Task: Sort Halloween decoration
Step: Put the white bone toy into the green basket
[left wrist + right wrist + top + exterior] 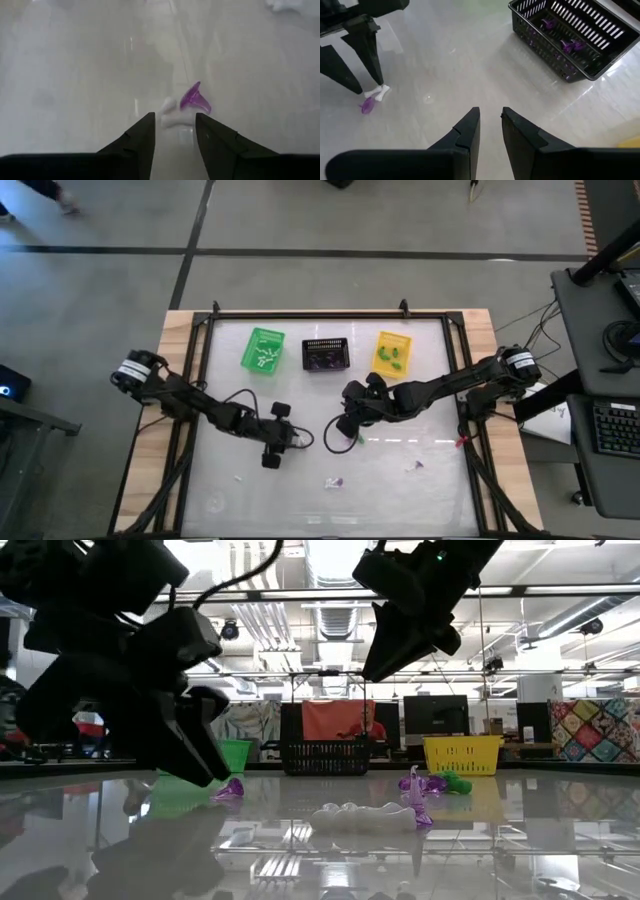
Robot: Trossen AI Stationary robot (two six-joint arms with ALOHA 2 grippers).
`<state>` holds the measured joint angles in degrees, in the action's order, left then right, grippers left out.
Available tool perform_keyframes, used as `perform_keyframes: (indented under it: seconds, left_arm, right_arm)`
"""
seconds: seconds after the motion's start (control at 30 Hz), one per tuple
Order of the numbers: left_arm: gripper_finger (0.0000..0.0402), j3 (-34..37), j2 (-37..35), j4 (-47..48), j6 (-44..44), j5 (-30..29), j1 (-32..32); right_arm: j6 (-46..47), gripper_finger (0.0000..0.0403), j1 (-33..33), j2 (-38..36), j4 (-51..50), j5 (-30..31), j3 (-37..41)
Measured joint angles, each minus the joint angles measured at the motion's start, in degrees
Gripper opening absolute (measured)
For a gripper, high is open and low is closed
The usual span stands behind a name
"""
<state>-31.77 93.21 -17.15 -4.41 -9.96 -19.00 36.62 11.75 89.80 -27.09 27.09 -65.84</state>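
A white bone-shaped trinket [171, 118] and a purple trinket [195, 98] lie together on the table. My left gripper [175, 127] is open and hovers low, with the white trinket just beyond the gap between its fingertips. From the right wrist view, those fingers [367, 60] stand right at the white trinket [377, 92] and the purple one [367, 105]. My right gripper [490, 120] hangs above mid-table [348, 430], open by a narrow gap and holding nothing. More trinkets lie loose: purple ones [333, 482] [415, 466] and a green one [456, 783].
Three small baskets stand in a row at the far side: green [262, 348], black [325, 353] holding purple trinkets [568, 46], and yellow [392, 351] holding green pieces. Both grippers are close together at mid-table. The near half of the table [250, 510] holds only scattered trinkets.
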Motion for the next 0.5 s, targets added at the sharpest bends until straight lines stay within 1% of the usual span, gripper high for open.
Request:
perform_keyframes:
  seconds: [0.07, 0.17, 0.27, 0.4, 0.5]
  left_arm:
    - [0.0122, 0.31, 0.48, 0.0, -3.04, 0.0, -0.13]
    - [0.0132, 0.56, 0.86, -0.1, -4.76, -0.06, -0.24]
    - [0.0154, 0.75, 1.46, -1.17, -5.12, -0.39, -0.24]
    - [0.0187, 0.78, 3.33, -4.52, -5.16, -2.3, -0.33]
    - [0.0202, 0.74, 4.33, -5.46, -5.2, -2.44, -0.31]
  right_arm:
    - [-0.15, 0.007, 0.0, 0.0, 0.0, 0.0, 0.0]
    - [-0.23, 0.0068, 0.0, 0.0, 0.0, 0.0, 0.0]
    - [-0.24, 0.0071, 0.0, 0.0, 0.01, -0.01, 0.0]
    - [-0.16, 0.0076, 0.02, 0.0, 0.02, -0.02, 0.0]
    - [-0.13, 0.0077, 0.02, 0.0, 0.06, -0.04, 0.0]
